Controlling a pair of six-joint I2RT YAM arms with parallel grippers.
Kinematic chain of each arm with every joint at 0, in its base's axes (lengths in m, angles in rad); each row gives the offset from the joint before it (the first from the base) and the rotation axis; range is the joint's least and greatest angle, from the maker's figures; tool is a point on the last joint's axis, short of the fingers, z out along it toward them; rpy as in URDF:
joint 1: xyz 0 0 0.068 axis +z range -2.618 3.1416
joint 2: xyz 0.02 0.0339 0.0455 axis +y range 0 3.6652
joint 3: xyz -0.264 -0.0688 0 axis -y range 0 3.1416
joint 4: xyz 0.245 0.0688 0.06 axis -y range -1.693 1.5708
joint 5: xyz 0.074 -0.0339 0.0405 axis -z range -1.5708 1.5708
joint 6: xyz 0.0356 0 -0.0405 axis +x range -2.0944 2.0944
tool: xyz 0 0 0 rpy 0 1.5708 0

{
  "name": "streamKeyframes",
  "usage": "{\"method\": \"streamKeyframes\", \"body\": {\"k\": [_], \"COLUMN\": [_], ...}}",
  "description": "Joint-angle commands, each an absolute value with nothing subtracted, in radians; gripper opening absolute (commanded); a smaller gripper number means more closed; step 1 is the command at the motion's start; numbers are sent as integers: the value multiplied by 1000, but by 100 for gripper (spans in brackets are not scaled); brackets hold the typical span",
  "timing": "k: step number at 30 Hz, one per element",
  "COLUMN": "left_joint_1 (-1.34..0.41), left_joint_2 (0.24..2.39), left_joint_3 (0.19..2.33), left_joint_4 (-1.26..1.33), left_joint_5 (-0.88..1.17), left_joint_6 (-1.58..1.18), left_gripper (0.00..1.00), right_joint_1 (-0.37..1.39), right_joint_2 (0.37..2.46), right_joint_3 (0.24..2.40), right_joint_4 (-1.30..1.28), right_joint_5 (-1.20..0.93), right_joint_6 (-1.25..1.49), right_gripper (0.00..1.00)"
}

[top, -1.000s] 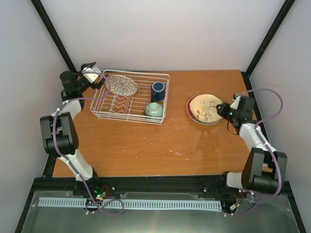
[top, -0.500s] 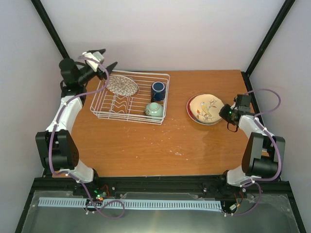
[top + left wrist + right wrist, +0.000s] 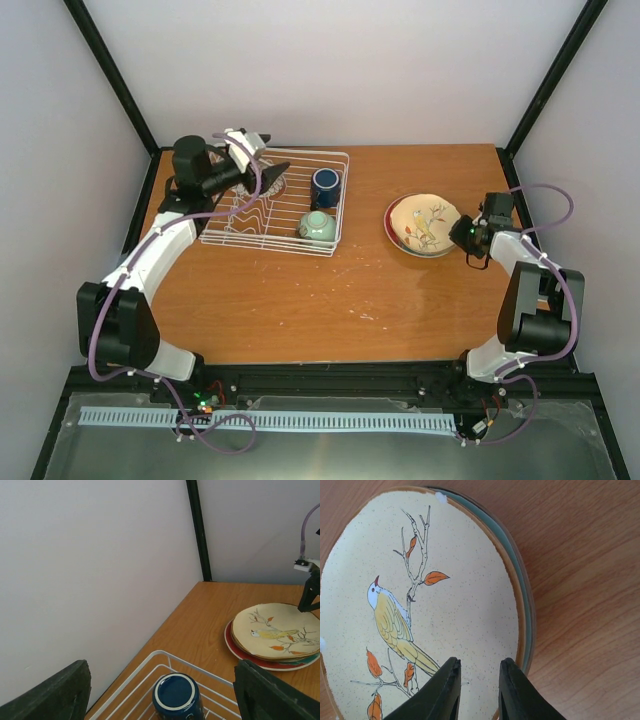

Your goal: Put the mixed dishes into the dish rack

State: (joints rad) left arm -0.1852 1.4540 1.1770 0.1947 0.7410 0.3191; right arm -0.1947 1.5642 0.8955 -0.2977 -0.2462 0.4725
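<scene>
Top external, left tool (image 3: 276,151) wide over rack (image 3: 264,246), right tool (image 3: 459,233) ajar at cream plate (image 3: 420,222).

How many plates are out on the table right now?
3. All are stacked right of the wire rack: a cream bird plate on top, a teal plate and a red plate under it with only their rims showing. Another beneath could be hidden.

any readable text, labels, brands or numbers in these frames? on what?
None: no view shows legible text.
cream plate: painted bird and branch only, no lettering.
dark blue mug: plain, no print on the part that shows.
Any smaller markings elsewhere are too small to read.
</scene>
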Motion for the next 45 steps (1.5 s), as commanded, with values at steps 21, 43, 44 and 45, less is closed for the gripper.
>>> {"method": "streamKeyframes", "body": {"k": [21,43,44,45], "left_joint_1": [-369,-383,-383,-383], "left_joint_2": [1489,1525,1526,1529], "left_joint_3": [1226,1235,1236,1236], "left_joint_4": [54,41,41,41], "left_joint_5": [623,606,607,607], "left_joint_6": [356,365,365,365], "left_gripper": [78,78,78,78], "right_joint_1": [-192,-192,-193,-193], "right_joint_2": [1541,1677,1677,1675], "right_joint_3": [946,959,961,962], "right_joint_4": [-383,-344,-343,-344], "right_joint_5": [-171,-235,-239,-239], "right_joint_6": [491,506,506,506], "right_gripper": [22,11,8,6]}}
